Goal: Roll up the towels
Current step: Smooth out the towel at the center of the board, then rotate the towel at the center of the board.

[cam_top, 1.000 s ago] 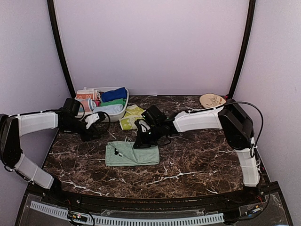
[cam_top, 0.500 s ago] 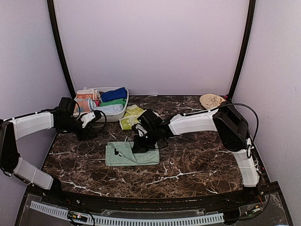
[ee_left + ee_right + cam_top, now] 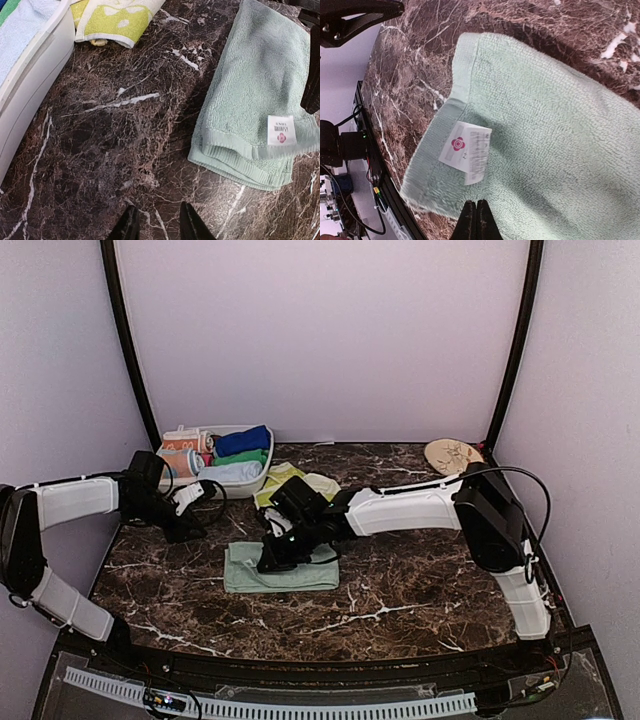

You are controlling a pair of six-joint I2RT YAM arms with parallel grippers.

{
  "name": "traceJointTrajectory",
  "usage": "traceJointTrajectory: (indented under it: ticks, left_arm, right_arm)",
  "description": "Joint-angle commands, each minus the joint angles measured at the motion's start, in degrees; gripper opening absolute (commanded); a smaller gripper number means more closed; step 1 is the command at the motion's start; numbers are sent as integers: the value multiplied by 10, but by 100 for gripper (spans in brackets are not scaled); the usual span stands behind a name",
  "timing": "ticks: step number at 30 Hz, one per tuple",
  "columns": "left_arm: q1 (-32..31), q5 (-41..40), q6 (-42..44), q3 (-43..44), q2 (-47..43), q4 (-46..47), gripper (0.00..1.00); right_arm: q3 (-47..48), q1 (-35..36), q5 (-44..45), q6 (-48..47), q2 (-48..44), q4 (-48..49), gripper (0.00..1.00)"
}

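Observation:
A pale mint green towel (image 3: 285,572) lies folded flat on the marble table, its white label (image 3: 467,152) up near the left end. My right gripper (image 3: 268,560) is shut, and its fingertips (image 3: 475,220) hover over or rest on the towel just beside the label, with no cloth between them. My left gripper (image 3: 190,530) is open and empty over bare marble left of the towel (image 3: 255,100), with its fingertips (image 3: 129,227) low in the left wrist view. A blue towel (image 3: 243,440) lies rolled in the basket.
A white basket (image 3: 262,472) at the back left holds several rolled towels; its wall shows in the left wrist view (image 3: 30,90). A yellow-green patterned towel (image 3: 285,480) lies beside it, also in the left wrist view (image 3: 112,17). A beige plate (image 3: 450,452) sits at the back right.
My right gripper has slid left across the mint towel toward its labelled end. My left gripper has drawn back a little to the left.

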Motion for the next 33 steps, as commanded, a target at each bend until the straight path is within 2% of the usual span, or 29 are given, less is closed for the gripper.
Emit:
traceJointTrajectory:
  ticks: [1,6,10,16,19,22,24,29,33]
  left_arm:
    - [4,11,-9,7,1,-23,29]
    - [4,30,-8,19,6,-34,29]
    - [0,75,-18,39,14,-50,28]
    - [-66,98,-37,48,25,-38,27]
    - [-126,79,-45,36,43,-19,27]
    - [-154,64,-53,21,70,2,25]
    - [-160,35,-54,8,86,20,24]
    - [-160,-97,-63,2,143,62,16]
    - [-159,-138,-64,-5,152,93,16]
  right_arm:
    - [11,11,-30,-13,6,18,0]
    - [9,5,-56,-17,9,14,0]
    - [-16,-23,-80,3,-18,49,0]
    - [-90,-94,-112,13,-53,87,0]
    - [-143,-127,-109,15,-60,103,0]
    - [-185,-151,-92,12,-68,108,0]
    - [-205,-161,-80,9,-71,108,0]
    - [-238,-164,-75,11,-75,118,0]
    - [-269,-156,-74,20,-88,126,0]
